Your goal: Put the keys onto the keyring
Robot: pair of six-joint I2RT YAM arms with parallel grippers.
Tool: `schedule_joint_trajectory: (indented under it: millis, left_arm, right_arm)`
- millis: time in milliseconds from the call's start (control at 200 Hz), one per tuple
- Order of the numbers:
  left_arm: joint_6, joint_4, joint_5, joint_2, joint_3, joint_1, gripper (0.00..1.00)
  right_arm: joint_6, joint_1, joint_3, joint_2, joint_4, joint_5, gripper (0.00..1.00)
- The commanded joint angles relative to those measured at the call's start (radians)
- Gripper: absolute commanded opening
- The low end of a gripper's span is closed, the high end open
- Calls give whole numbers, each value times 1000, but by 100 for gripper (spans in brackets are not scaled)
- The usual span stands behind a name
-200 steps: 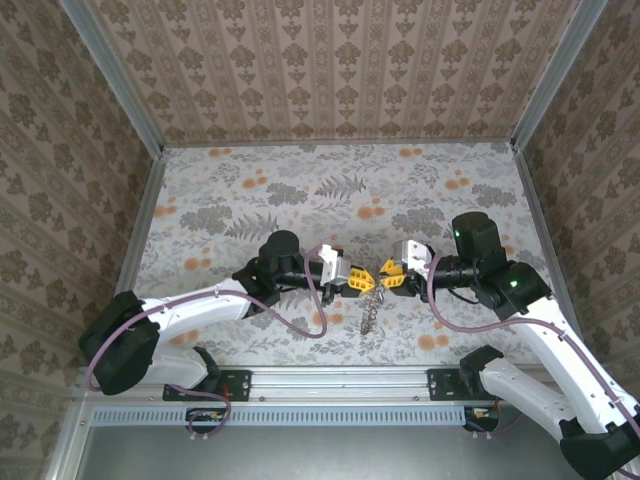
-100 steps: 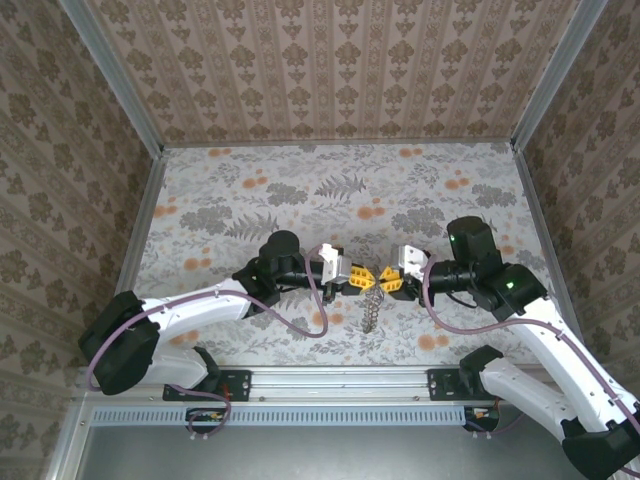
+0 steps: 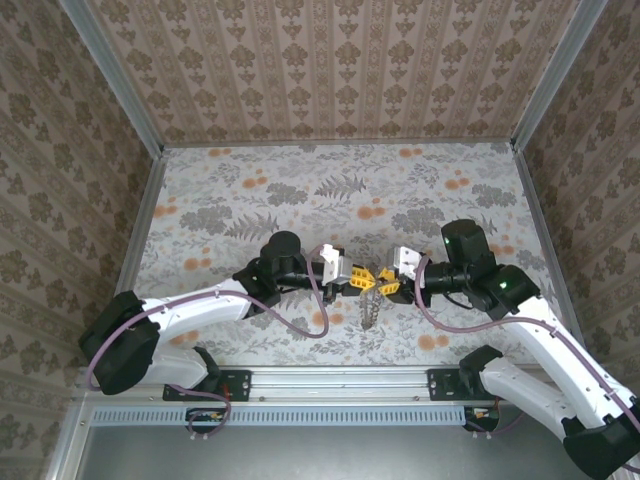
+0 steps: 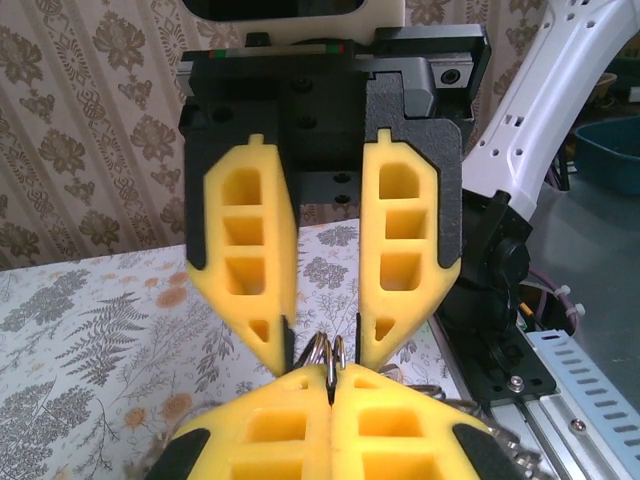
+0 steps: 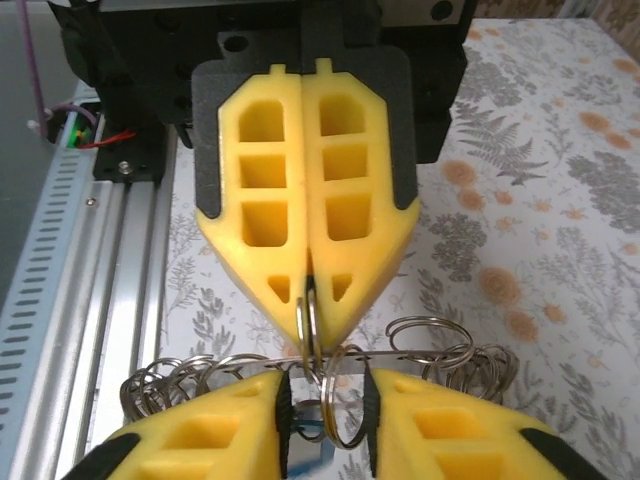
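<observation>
Left hand (image 3: 361, 283) pinches the keys (image 3: 370, 312); right hand (image 3: 383, 287) faces it tip-to-tip, slightly open

Keys (image 3: 370, 306) betw. L gripper (image 3: 363, 283) & R gripper (image 3: 383, 287), table (image 3: 300, 180) front-centre

Worktop (image 3: 300, 190): flat, covered edge to edge in a floral print of grey ferns and orange blossoms. Aluminium rail (image 3: 340, 378) runs along its near edge. Keys (image 3: 370, 310) hang just beyond the rail's middle; whether their lower end rests on the surface cannot be confirmed.
</observation>
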Motion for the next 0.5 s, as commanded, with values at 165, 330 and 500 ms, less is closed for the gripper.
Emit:
schedule_joint_trajectory:
  millis: [165, 330, 500]
  left_arm:
    - [23, 62, 36, -20, 29, -8, 0]
    - [23, 61, 48, -19, 29, -8, 0]
    - [19, 69, 54, -22, 24, -8, 0]
  right_arm:
    - [-120, -44, -15, -127, -37, 31, 44]
    - [-204, -43, -14, -124, -27, 91, 46]
    - [-269, -43, -61, -124, 61, 135, 50]
